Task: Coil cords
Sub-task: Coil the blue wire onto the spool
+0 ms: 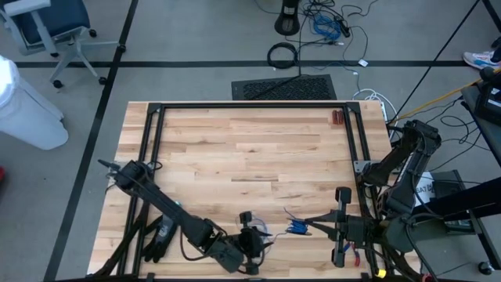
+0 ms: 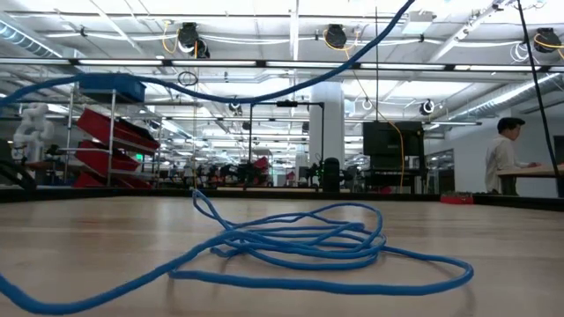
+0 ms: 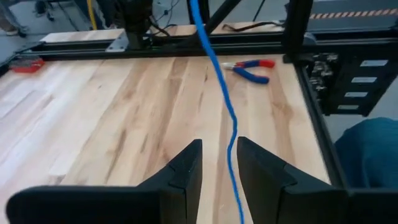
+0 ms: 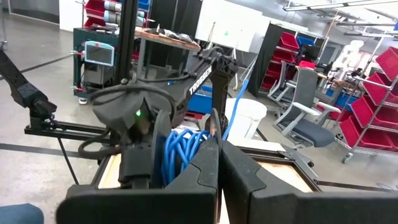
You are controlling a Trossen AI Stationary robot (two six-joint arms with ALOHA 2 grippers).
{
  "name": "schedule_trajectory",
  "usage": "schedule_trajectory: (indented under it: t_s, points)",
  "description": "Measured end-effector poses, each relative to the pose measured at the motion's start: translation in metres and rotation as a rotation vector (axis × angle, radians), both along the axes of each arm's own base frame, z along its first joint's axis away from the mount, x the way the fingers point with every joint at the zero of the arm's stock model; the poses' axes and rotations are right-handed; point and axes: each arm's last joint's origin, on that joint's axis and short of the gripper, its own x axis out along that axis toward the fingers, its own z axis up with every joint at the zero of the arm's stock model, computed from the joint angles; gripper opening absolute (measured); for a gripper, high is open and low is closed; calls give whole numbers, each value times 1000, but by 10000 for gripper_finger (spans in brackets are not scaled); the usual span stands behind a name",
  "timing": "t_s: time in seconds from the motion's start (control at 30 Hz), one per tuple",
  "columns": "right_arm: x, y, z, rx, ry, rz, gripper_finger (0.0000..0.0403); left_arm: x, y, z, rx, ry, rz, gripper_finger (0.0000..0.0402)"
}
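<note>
Tabletop (image 1: 235, 157) is carrying the work at its near edge, where I am running both arms close together. Left pincer (image 3: 219, 163) is standing part-open, with the blue cord (image 3: 219, 93) running up between its fingers; I cannot tell whether it is actually pinching. Right pincer (image 4: 219, 163) is fully closed, holding the coiled blue bundle. Loose loops are lying on the wood. I judge coiling mid-way; next, gathering the slack tail into the bundle.
</note>
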Motion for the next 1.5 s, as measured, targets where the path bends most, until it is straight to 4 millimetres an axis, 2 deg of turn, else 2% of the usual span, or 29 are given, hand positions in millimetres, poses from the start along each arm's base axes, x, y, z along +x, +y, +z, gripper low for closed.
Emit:
schedule_trajectory:
  t_s: [0.27,0.5,0.83,0.97,1.17,1.33,1.5]
  points:
    - [0,0,0,-4,1,0,0,9,0,-7,-46,-29,-32,110]
    - [0,0,0,-4,1,0,0,10,0,-7,-43,-32,-25,138]
    - [0,0,0,-4,1,0,0,13,5,-10,-13,-27,-8,137]
    - [0,0,0,-4,1,0,0,13,5,-11,-5,-25,-5,107]
    - [0,0,0,-4,1,0,0,12,6,-13,7,-2,-1,15]
    - [0,0,0,-4,1,0,0,11,7,-12,20,10,5,10]
    - [0,0,0,-5,2,0,0,1,12,-5,44,63,66,3]
